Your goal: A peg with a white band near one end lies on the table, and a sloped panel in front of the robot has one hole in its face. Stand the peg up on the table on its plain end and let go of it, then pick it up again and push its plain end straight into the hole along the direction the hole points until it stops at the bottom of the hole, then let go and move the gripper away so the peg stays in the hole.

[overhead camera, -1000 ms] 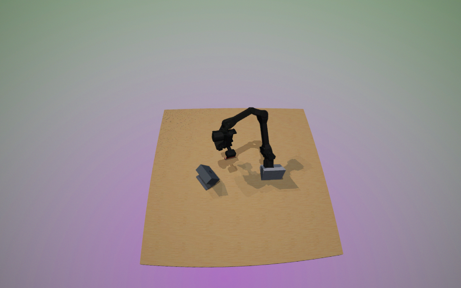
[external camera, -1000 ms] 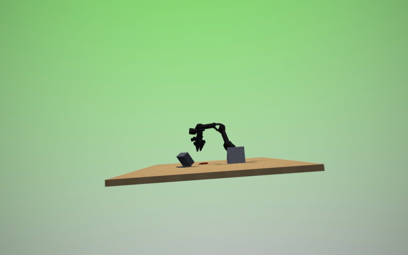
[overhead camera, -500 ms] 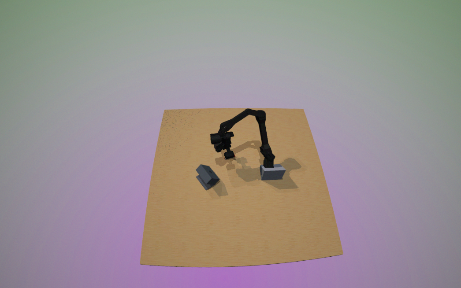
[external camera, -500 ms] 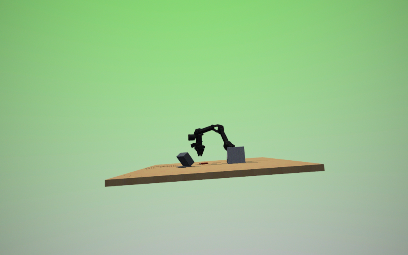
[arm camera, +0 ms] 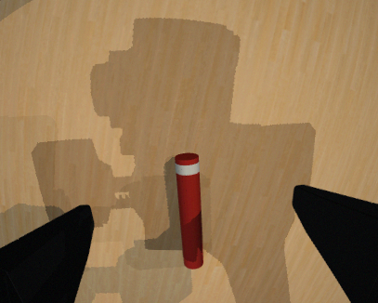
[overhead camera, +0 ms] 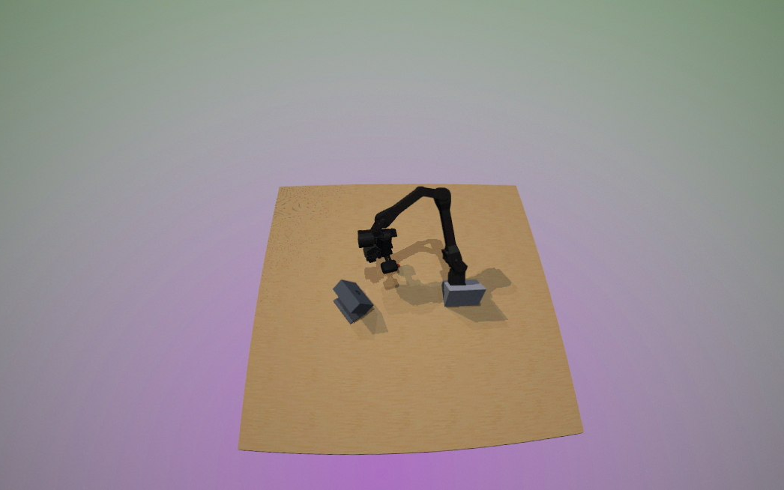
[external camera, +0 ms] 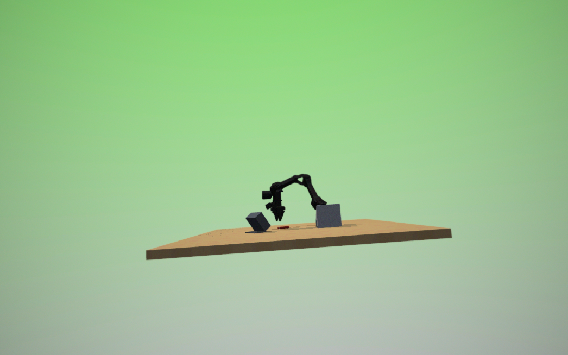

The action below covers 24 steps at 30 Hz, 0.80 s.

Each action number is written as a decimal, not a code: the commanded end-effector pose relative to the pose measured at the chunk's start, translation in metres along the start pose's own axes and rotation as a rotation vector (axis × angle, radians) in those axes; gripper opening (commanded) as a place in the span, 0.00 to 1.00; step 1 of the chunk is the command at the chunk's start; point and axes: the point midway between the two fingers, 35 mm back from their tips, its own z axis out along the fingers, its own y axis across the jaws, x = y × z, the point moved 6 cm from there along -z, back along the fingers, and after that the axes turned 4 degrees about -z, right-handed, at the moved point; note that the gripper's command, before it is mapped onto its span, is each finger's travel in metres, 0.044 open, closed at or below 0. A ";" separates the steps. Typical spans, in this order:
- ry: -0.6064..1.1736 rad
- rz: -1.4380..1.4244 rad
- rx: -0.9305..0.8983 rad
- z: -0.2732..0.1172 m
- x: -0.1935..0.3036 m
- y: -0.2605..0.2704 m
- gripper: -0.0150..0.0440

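The red peg (external camera: 283, 227) (arm camera: 189, 204) lies flat on the table. Its white-banded end is at the top in the wrist view and its plain end at the bottom. In the top view it is almost wholly hidden behind a finger. My gripper (external camera: 278, 220) (arm camera: 196, 206) points down above the peg, open and empty, with one finger to each side of it in the wrist view. The sloped grey panel (overhead camera: 349, 295) (external camera: 257, 222) stands beside the peg. Its hole (overhead camera: 357, 291) shows as a small dark spot in the top view.
The wooden table (overhead camera: 413, 377) (external camera: 215, 240) carries everything. The arm's grey base block (overhead camera: 464, 295) (external camera: 328, 216) stands on the side of the peg away from the panel. The arm's shadow falls across the peg and the wood around it.
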 end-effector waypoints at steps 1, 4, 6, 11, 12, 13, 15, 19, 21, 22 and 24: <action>0.006 -0.006 0.003 0.009 0.001 0.001 1.00; 0.006 -0.006 0.003 0.014 0.001 0.001 1.00; 0.006 -0.006 0.003 0.017 0.001 0.001 1.00; 0.006 -0.006 0.004 0.025 0.002 0.001 1.00; 0.006 -0.006 0.004 0.026 0.002 0.001 1.00; 0.007 -0.006 0.005 0.028 0.002 0.001 1.00; 0.007 -0.006 0.005 0.031 0.002 0.000 1.00; 0.007 -0.006 0.006 0.037 0.003 0.000 1.00; 0.007 -0.006 0.007 0.041 0.003 0.000 1.00; 0.008 -0.006 0.007 0.042 0.003 0.000 1.00; 0.008 -0.006 0.008 0.045 0.004 0.000 1.00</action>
